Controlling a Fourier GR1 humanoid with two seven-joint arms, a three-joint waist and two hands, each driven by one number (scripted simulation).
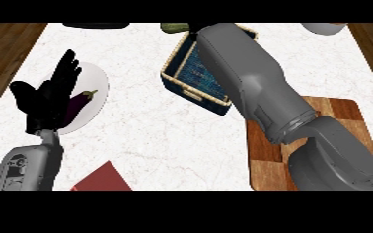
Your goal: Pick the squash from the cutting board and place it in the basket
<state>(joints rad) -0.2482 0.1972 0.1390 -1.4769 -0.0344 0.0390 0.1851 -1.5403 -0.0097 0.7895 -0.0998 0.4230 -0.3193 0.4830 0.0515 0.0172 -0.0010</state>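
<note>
Squash (pixel 174 27): a green rounded shape shows at the far edge of the basket (pixel 191 90), just beyond the end of the right forearm (pixel 251 79); probably the squash, but mostly hidden. It is not on the cutting board (pixel 339 113), whose visible surface carries only the arm.

Right hand: hidden behind its own forearm, which stretches from the board across the basket. Cannot tell whether its fingers hold the squash.

Left hand (pixel 45 96): open, fingers straight and up, resting at the left over a white plate (pixel 97 86) with an eggplant (pixel 79 101) on it.

Judged step: carry or placement over the basket, pick apparently done.

Next move calls for: the squash to sit inside the basket walls, not on the far rim, before release; then withdraw without catching the rim.

Other: red object (pixel 104 178) at the near edge of the counter (pixel 160 143).
</note>
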